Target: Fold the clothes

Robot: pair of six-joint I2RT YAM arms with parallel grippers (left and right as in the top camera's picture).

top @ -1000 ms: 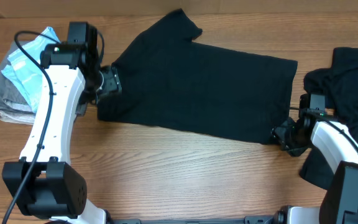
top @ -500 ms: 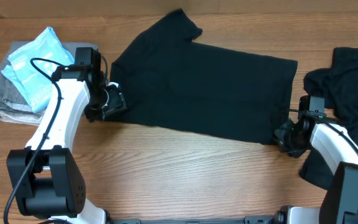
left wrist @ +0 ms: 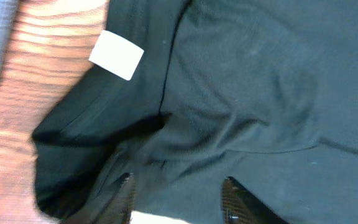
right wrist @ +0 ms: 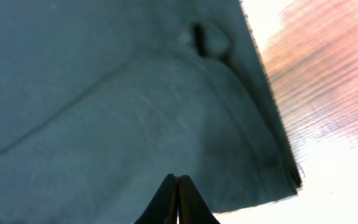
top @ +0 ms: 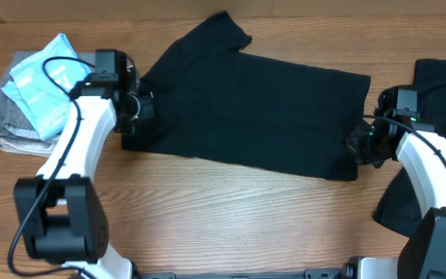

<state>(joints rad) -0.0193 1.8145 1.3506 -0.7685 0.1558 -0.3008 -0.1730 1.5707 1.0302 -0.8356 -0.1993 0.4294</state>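
A black T-shirt lies spread flat across the middle of the table, one sleeve pointing to the back. My left gripper is at its left edge by the collar. In the left wrist view the jaws are open over rumpled fabric, with the white neck label just ahead. My right gripper is at the shirt's right hem. In the right wrist view its fingers are pressed shut above the fabric, with no cloth visible between them. A second black shirt lies crumpled at the far right.
A light-blue garment with white print lies on grey folded garments at the back left. Bare wooden table runs along the front. The shirt's hem corner meets the bare wood in the right wrist view.
My left gripper came down lower at the shirt's left edge. My right gripper moved from the front-right corner back along the right hem. The shirt has not moved.
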